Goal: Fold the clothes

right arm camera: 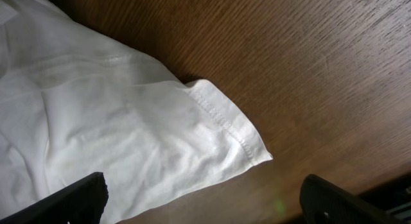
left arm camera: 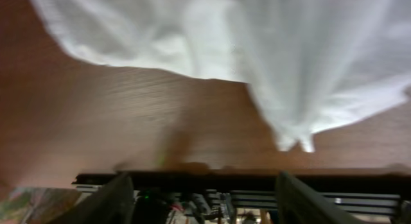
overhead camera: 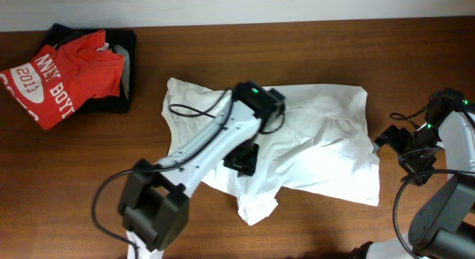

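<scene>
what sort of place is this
Most likely a robotics lab bench: a left arm and a right arm work at a wooden table, with a white T-shirt spread out and a red shirt heaped aside.

The left arm (overhead camera: 215, 136) lies across the thin white short-sleeved T-shirt (overhead camera: 326, 133) and hides its middle, so nothing on the chest can be made out. Seen from overhead, the left pincer (overhead camera: 241, 156) is a dark shape with tips too small to separate. The red shirt with white lettering (overhead camera: 67, 73) runs off the left edge and covers most of the black bin (overhead camera: 119, 103). The right arm (overhead camera: 445, 207) is cut by the right and bottom edges. The left wrist view is blurred. The bottom edge there crops the fingers (left arm camera: 109, 198), as it does those of the right pincer (right arm camera: 202, 189).
</scene>
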